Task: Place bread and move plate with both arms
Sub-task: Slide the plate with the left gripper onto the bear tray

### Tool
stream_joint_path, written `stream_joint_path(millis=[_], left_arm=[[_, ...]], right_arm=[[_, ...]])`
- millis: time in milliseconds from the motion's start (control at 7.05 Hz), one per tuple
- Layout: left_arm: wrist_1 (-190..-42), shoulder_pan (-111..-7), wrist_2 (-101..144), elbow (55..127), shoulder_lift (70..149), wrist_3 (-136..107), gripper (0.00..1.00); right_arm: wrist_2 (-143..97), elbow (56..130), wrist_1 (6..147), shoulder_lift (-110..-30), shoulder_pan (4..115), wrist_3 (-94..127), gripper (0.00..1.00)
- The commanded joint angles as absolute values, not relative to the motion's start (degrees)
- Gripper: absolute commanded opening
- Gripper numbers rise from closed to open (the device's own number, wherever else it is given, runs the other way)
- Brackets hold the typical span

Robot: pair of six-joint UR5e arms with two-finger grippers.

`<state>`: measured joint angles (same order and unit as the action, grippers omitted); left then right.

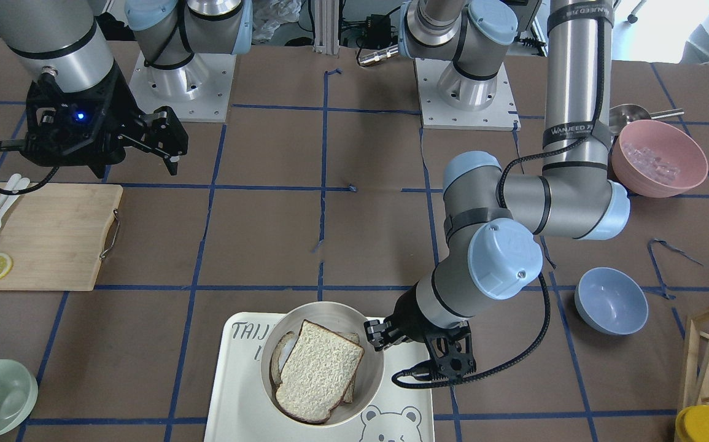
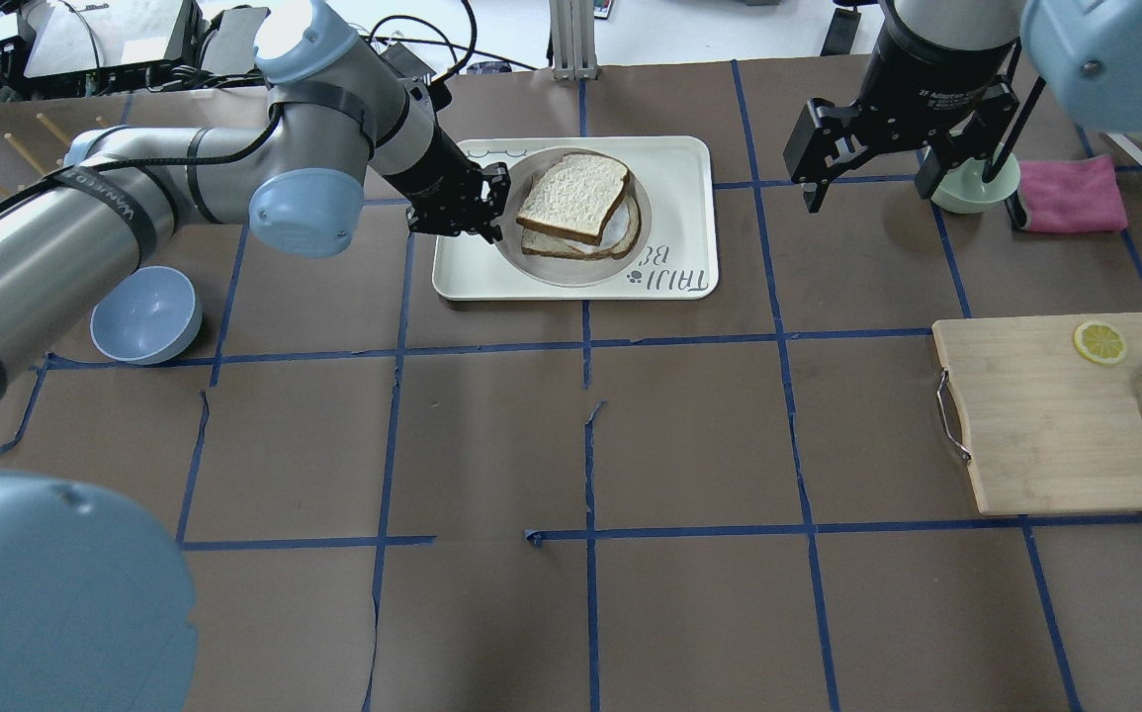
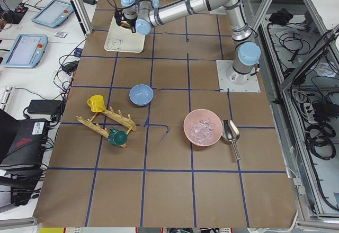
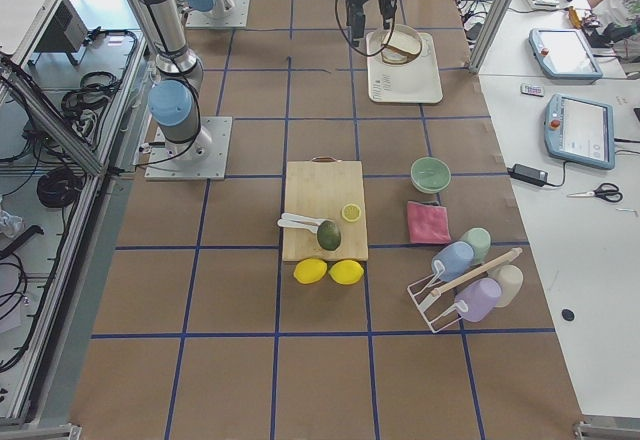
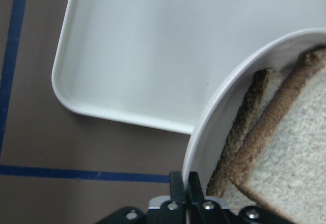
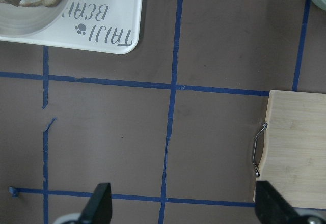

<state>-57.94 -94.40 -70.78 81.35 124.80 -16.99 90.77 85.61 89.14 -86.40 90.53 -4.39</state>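
Observation:
The bread [image 1: 320,371] lies on the round cream plate [image 1: 368,393], on top of another slice [image 1: 280,356]. The plate is held in the air above the white tray [image 1: 231,393]. My left gripper [image 1: 379,336] is shut on the plate's rim at the side. In the left wrist view its fingertips [image 5: 179,183] pinch the rim [image 5: 204,132] beside the bread's crust [image 5: 265,127]. The overhead view shows the bread [image 2: 572,196], the plate [image 2: 571,275] and the left gripper [image 2: 493,203]. My right gripper [image 2: 867,183] is open and empty, well off to the tray's side.
A wooden cutting board [image 2: 1035,415] with a lemon slice [image 2: 1099,342] lies on the right arm's side. A pale green bowl [image 2: 966,188] and a pink cloth [image 2: 1070,193] are by the right gripper. A blue bowl [image 2: 145,314] and a pink bowl [image 1: 658,156] are on the left arm's side.

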Motion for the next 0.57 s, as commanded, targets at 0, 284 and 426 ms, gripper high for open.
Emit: stream_joint_path(millis=[0,284,426], left_arm=[[-55.2,-94.5,-70.7,77.0,130.7,-15.0,0.0],[-54.4,-94.5,-71.0,77.3,132.2,-15.1,0.0],[-55.0,-94.5,-71.2,77.4,132.0,-15.1,0.0]], right_arm=[[90.7,85.6,89.2,-86.5,90.5,-4.4,1.0],[90.8,85.5,89.1,-86.7,90.5,-4.4,1.0],[90.8,85.6,89.1,-86.6,90.5,-4.4,1.0]])
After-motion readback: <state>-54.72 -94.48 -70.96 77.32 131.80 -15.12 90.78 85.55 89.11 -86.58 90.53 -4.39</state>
